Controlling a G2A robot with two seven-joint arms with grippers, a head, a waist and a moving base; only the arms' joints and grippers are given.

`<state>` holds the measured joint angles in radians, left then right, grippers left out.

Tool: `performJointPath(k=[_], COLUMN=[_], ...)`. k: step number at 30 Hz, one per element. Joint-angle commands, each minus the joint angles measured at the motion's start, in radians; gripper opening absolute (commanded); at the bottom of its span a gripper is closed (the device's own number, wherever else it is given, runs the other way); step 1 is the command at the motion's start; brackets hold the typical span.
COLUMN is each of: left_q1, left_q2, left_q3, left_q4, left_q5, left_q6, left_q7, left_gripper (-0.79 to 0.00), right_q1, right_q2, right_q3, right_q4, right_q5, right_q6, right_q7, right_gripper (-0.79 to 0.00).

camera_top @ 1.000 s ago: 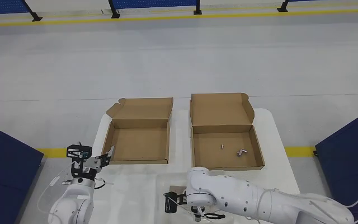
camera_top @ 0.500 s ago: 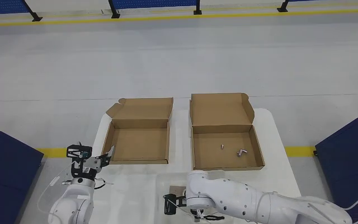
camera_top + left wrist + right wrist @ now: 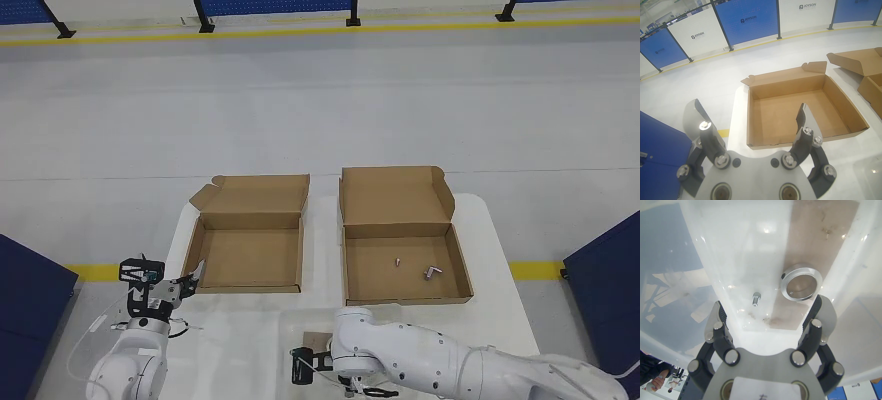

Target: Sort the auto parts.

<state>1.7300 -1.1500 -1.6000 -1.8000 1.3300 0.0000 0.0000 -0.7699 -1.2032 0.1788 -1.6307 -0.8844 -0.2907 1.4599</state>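
Inside a clear plastic bin lie a small silver bolt and a silver metal ring. My right gripper hangs open just above them, the bolt between its fingers and the ring beside one fingertip. Two small metal parts rest in the right cardboard box. The left cardboard box holds nothing. My left gripper stands open at the table's left edge, short of that box's near corner.
Both boxes have their lids folded back toward the far side. The clear bin sits at the table's front, under the right arm. Blue barrier panels stand on the floor to the left and right of the table.
The right arm has shifted slightly left and lower toward the front edge. The left arm has kept still.
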Motion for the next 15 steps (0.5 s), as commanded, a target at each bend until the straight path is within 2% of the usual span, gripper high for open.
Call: performJointPath(k=[1,6,15], left_q1=[0.000,0.000,0.000], left_q2=[0.000,0.000,0.000], left_q3=[0.000,0.000,0.000], left_q4=[0.000,0.000,0.000], left_q5=[0.000,0.000,0.000], left_q6=[0.000,0.000,0.000], left_q7=[0.000,0.000,0.000], left_gripper=[0.000,0.000,0.000], right_q1=[-0.003,-0.011,-0.025], right_q2=[0.001,0.004,0.002], right_q3=[0.003,0.014,0.029], right_q4=[-0.016,-0.043,-0.031], right_q5=[-0.004,-0.014,-0.002], right_q6=[0.003,0.015,-0.006], right_q7=[0.019,0.050,0.056], right_gripper=[-0.142,-0.403,-0.468])
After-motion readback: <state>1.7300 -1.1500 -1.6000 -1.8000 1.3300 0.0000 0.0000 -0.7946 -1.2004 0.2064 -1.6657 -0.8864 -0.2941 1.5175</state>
